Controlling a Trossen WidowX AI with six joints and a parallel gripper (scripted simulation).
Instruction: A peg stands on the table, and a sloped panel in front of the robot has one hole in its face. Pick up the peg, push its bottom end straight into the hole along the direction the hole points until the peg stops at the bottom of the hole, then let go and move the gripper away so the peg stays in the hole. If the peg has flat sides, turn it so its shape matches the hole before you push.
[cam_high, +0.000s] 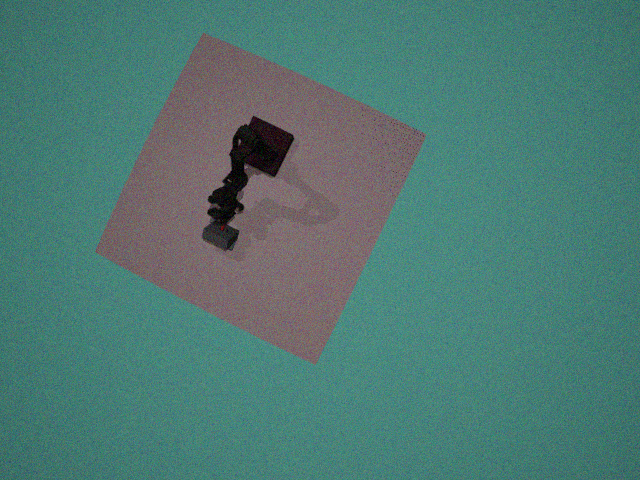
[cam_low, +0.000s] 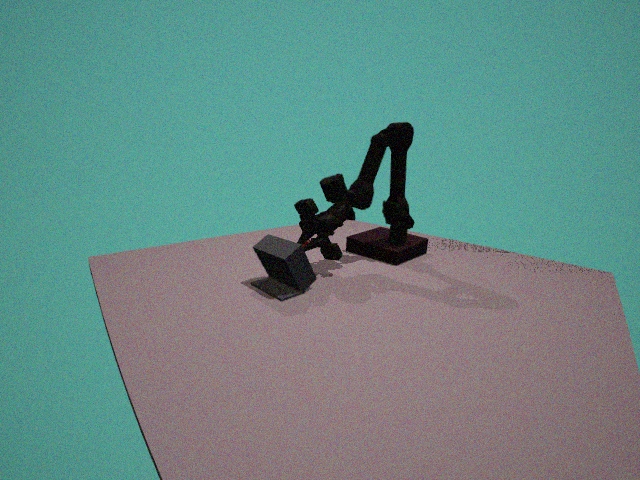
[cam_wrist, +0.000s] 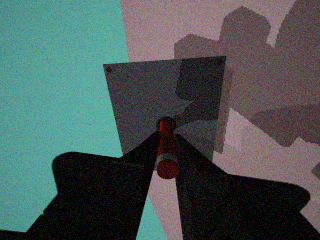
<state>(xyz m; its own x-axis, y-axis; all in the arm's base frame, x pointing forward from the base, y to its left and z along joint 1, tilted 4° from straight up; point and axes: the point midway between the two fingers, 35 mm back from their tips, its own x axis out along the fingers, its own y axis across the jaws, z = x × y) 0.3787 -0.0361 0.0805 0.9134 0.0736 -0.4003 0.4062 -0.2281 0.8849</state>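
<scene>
A red round peg (cam_wrist: 167, 150) (cam_high: 222, 226) (cam_low: 306, 242) with a pale band near its back end is held between my gripper's two dark fingers. In the wrist view its far end sits in the dark hole (cam_wrist: 166, 122) in the grey sloped panel (cam_wrist: 145, 105) (cam_high: 218, 236) (cam_low: 284, 260). The gripper (cam_high: 222, 219) (cam_low: 310, 237) is shut on the peg, right at the panel's face. How deep the peg sits in the hole is hidden.
The arm's dark base block (cam_high: 271, 144) (cam_low: 386, 244) stands on the pinkish table (cam_high: 289, 268) (cam_low: 361, 372) behind the panel. The arm's shadow (cam_low: 413, 291) falls across the table. Teal background surrounds the table.
</scene>
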